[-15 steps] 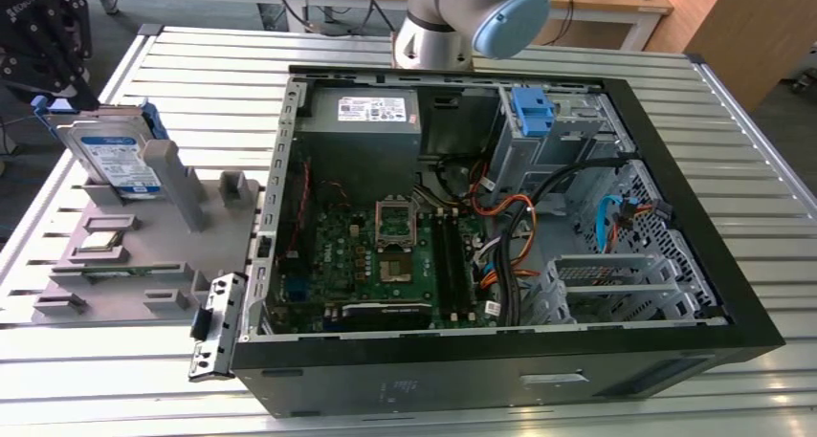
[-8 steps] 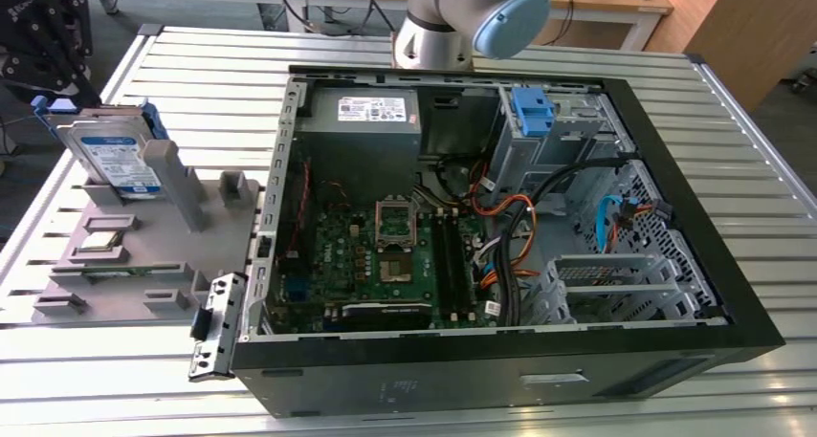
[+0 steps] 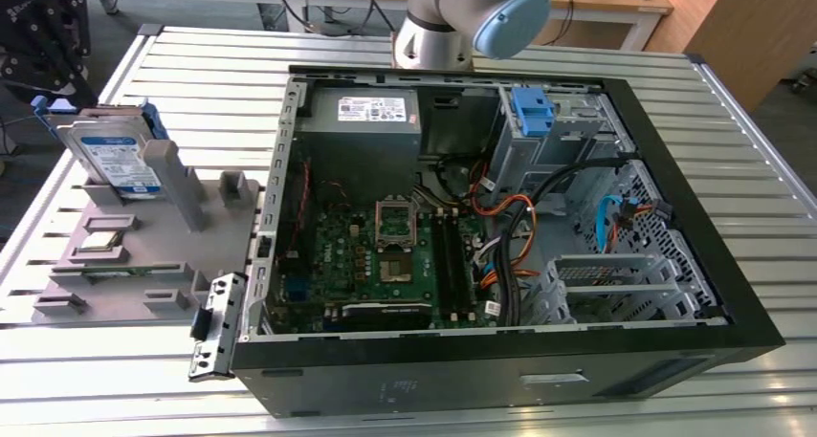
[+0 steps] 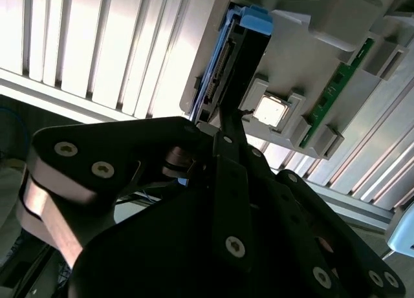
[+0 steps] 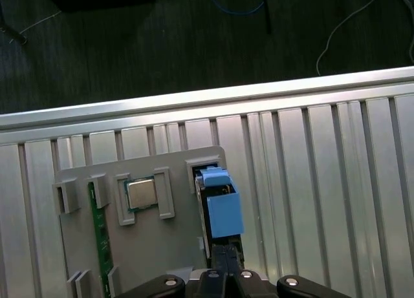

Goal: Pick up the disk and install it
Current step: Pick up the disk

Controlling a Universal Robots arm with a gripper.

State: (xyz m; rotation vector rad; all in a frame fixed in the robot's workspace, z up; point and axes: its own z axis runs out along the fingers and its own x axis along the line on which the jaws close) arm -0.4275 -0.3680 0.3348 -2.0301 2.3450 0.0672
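End effector (image 4: 229,119) hangs over the disk (image 3: 113,156), jaws pinched narrow and empty; disk stands upright in the grey holder (image 3: 172,251), exterior view's left of the computer case (image 3: 715,294), so descending without widening would likely ram its top edge.

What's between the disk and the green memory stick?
A square silver processor chip, in its own pocket, between the disk and the memory stick; both wrist views show it.
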